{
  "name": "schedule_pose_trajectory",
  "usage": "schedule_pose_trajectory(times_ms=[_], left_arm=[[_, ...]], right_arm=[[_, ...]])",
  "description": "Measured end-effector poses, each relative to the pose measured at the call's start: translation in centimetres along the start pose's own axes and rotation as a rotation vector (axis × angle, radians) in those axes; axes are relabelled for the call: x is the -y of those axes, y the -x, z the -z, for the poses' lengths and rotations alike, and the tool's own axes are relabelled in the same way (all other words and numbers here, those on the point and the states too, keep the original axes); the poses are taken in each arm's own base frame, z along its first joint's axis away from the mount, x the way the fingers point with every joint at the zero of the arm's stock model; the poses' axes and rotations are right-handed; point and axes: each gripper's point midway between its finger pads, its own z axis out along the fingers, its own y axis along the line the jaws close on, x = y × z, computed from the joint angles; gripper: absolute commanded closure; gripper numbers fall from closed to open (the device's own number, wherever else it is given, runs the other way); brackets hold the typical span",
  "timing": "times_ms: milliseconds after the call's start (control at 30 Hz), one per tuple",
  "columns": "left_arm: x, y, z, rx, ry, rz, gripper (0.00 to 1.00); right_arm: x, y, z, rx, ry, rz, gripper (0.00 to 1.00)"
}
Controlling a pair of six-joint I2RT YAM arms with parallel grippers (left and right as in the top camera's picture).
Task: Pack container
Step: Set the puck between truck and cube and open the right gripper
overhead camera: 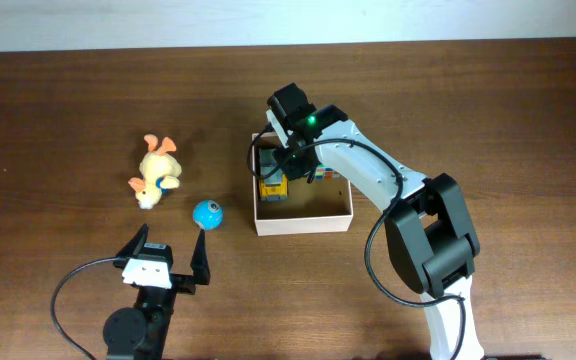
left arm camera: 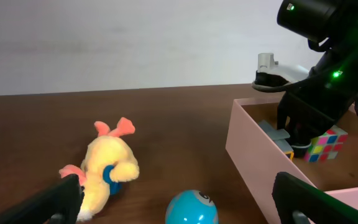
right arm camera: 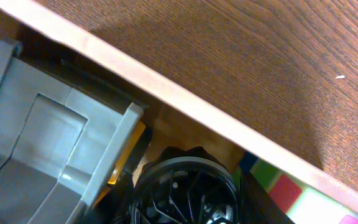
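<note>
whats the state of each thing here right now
container, open-topped, toy truck and puzzle cube inside
plush duck, lying on table, unpacked
blue ball, on table, unpacked
left gripper, open, empty
right gripper, low in container by toy truck, grip unclear

Tabletop [overhead camera: 68, 120] is matt wood grain; container [overhead camera: 303, 224] is smooth matt cardboard; duck [overhead camera: 156, 170] is fuzzy cloth; ball [overhead camera: 207, 212] is glossy plastic
</note>
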Motion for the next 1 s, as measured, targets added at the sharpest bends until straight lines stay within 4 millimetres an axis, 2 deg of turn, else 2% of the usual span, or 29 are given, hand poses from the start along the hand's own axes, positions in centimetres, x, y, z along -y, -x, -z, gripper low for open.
schedule_pose_trajectory(times_ms=[67,233,367,800,900,1000], left_arm=[[0.0,0.0,0.0,0.0,0.0,0.0,0.01],[0.01,0.0,0.0,0.0,0.0,0.0,0.01],[0.01,0.0,0.0,0.0,0.0,0.0,0.01],[0.01,0.0,0.0,0.0,0.0,0.0,0.01],[0.0,0.0,0.0,0.0,0.0,0.0,0.01],[0.0,0.0,0.0,0.0,0.0,0.0,0.01]], right_arm=[[-0.02,0.01,0.01,0.0,0.0,0.001,0.64],[0.0,0.03,0.0,0.001,0.0,0.003,0.62],[0.07,0.07,0.0,0.003,-0.004,0.013,0.56],[0.25,0.15,0.0,0.006,-0.015,0.046,0.54],[0.25,0.15,0.0,0.006,-0.015,0.048,0.39],[0.36,0.39,0.17,0.014,-0.022,0.064,0.36]])
